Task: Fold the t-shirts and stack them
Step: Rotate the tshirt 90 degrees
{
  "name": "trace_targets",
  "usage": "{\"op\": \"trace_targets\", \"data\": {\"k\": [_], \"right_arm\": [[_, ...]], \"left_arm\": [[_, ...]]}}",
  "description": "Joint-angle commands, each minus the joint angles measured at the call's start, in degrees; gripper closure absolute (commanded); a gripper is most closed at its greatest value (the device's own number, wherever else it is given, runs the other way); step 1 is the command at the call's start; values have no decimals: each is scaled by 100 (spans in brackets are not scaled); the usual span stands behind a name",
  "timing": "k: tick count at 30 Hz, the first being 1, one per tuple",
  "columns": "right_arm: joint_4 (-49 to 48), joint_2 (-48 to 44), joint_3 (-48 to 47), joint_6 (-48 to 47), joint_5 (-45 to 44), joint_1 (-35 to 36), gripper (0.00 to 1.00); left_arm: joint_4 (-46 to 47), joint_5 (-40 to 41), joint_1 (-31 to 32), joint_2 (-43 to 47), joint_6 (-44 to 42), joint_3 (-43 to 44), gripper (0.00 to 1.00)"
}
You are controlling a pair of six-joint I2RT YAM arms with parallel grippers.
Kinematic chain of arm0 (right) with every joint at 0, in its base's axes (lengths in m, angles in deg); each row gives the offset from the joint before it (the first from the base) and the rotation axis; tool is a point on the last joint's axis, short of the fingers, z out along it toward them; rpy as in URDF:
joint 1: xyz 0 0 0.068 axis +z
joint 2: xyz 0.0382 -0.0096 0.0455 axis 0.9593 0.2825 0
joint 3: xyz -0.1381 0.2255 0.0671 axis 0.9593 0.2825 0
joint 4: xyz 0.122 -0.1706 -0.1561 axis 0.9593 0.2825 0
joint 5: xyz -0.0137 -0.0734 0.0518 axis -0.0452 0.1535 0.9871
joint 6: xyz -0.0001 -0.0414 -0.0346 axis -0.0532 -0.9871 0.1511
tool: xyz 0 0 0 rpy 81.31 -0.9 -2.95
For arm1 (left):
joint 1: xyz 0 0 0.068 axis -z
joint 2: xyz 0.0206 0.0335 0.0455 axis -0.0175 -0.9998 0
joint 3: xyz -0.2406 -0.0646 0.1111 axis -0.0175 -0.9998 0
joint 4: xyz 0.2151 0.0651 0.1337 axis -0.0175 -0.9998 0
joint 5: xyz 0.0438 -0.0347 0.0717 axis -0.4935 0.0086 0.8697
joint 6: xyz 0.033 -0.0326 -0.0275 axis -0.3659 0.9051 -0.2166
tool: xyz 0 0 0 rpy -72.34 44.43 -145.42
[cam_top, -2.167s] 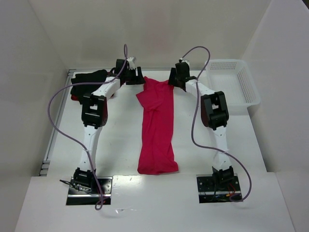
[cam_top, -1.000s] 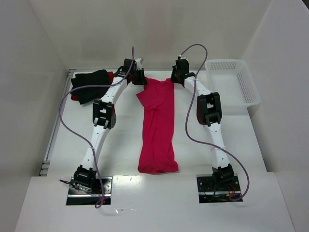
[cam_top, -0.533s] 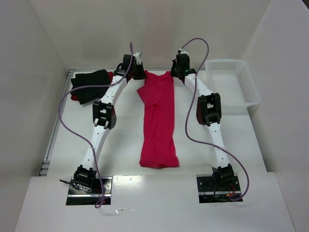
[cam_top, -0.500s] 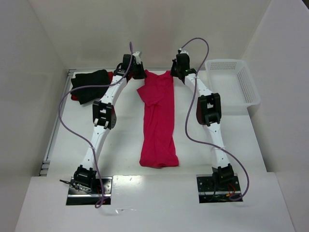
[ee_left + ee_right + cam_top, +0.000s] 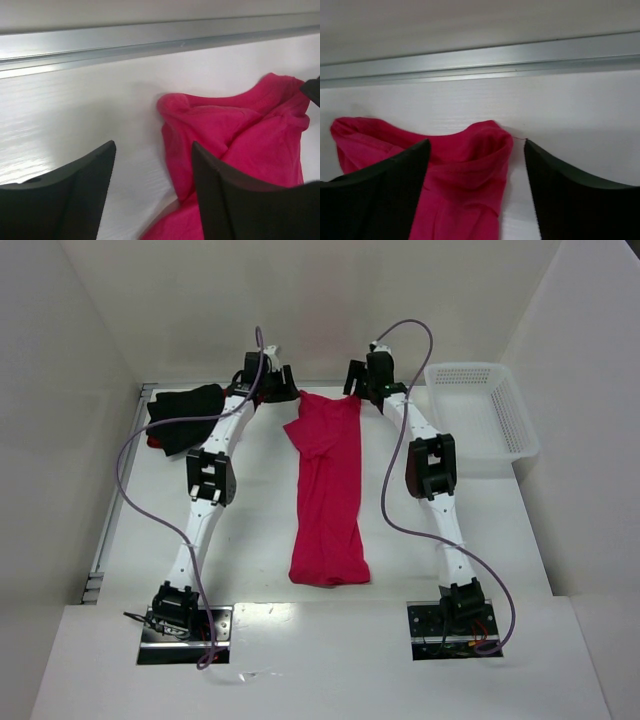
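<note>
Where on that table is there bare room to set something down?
Bare strips: between the pink shirt and the left arm, and between it and the right arm. Crowded: the far edge, with left pincer, right pincer and black shirt.

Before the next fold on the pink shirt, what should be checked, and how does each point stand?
1. Left hand open, holding nothing: ok.
2. Right hand open, holding nothing: ok.
3. Far edge of pink shirt flat: not ok, bunched.
4. Folded compact: not ok, a long strip.
5. Black shirt apart from it: ok.
</note>
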Motion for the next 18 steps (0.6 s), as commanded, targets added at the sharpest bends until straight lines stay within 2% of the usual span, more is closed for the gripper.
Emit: {"op": "trace_targets", "data": {"k": [1, 2, 3, 7, 8, 10, 11, 12, 13, 15, 16, 18], "right_arm": [[116, -285, -442, -149, -2, -47, 14], [230, -374, -521, -149, -2, -47, 3], [467, -488, -574, -210, -2, -47, 0], [1074, -1208, -399, -211, -20, -47, 0], [1128, -1653, -207, -263, 76, -47, 0], [902, -2269, 863, -404, 77, 23, 0], [665, -3099, 1398, -404, -53, 24, 0], [384, -3552, 2561, -465, -55, 76, 0], [-237, -4017, 3147, -466, -55, 76, 0], [-689, -5288, 4498, -414, -55, 76, 0], [-743, -5609, 4784, -300, -55, 76, 0], [-447, -6242, 5207, -299, -55, 129, 0]], "left_arm": [[-181, 44, -65, 247, -182, 393, 28], [-434, 44, -65, 326, -252, 480, 24], [-559, -60, -65, 518, -349, 481, 16], [-1411, -175, -65, 1169, -823, 481, 11], [-1787, -175, -65, 1310, -894, 429, 11], [-2018, -175, -13, 1828, -1026, 210, 10], [-2228, -88, 66, 2004, -1122, 104, 10], [-2230, -35, 66, 2388, -1193, -193, 10], [-2282, -35, 162, 2610, -1281, -431, 10], [-2116, 175, 356, 3354, -1334, -1045, 9], [-2046, 176, 435, 3620, -1413, -1788, 9], [-1678, 456, 672, 4560, -1291, -2731, 9]]}}
